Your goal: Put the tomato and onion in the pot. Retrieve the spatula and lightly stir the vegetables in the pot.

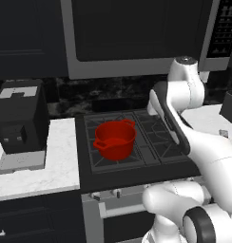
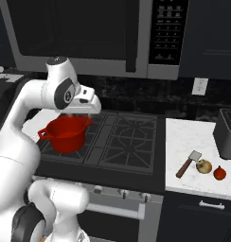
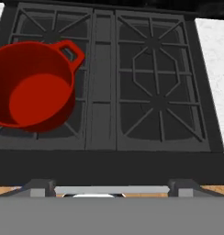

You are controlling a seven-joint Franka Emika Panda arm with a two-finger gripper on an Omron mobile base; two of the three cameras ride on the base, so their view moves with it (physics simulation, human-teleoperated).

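The pot [image 2: 64,133] sits empty on the stove's left burner, the gripper [image 2: 89,105] above its 1 o'clock rim, jaws wide apart and holding nothing. Well apart at 4 o'clock lie the spatula [image 2: 189,163], onion [image 2: 204,166] and tomato [image 2: 219,173] on the right counter [image 2: 193,137].

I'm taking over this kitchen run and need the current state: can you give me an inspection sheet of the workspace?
Surface: black stove with grates; white counter to its right.
Job's things: red pot upright on the stove's left grates, nothing inside; tomato, onion and spatula lie together on the right counter.
Clutter: toaster behind them; dark coffee machine on the left counter.
Grippers: gripper above the stove near the pot, fingers open, holding nothing.
Cables: nothing seen.
Surroundings: microwave overhead, wall outlet, dark cabinets.
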